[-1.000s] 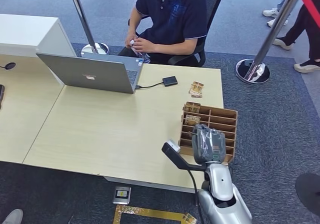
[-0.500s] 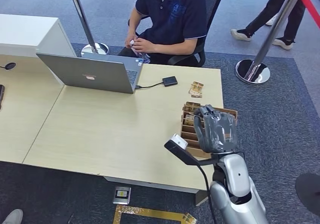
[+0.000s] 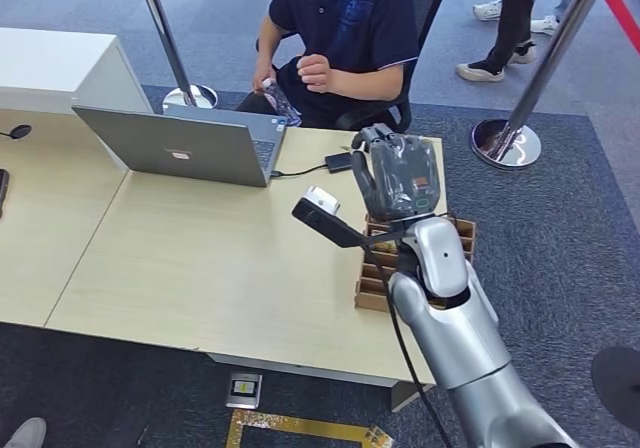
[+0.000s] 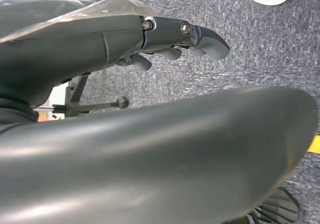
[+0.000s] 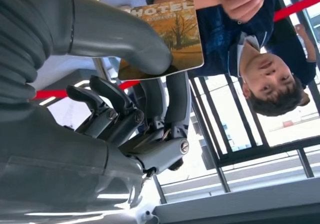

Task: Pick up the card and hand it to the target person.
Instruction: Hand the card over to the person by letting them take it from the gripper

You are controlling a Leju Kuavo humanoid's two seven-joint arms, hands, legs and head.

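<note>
My right hand [image 3: 398, 173], centre-right of the head view, pinches the card [image 5: 170, 36] (a hotel picture) toward the seated person [image 3: 343, 28]; whether my left hand [image 4: 170, 39] is closed, I cannot tell.

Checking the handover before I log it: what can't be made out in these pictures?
- Card: in the head view the right hand hides it.
- Card's small print: too small, part under the thumb in the right wrist view.
- Wooden tray: the right arm covers most slots.
- Left hand: grip unclear, dark covers crowd its wrist view.
</note>
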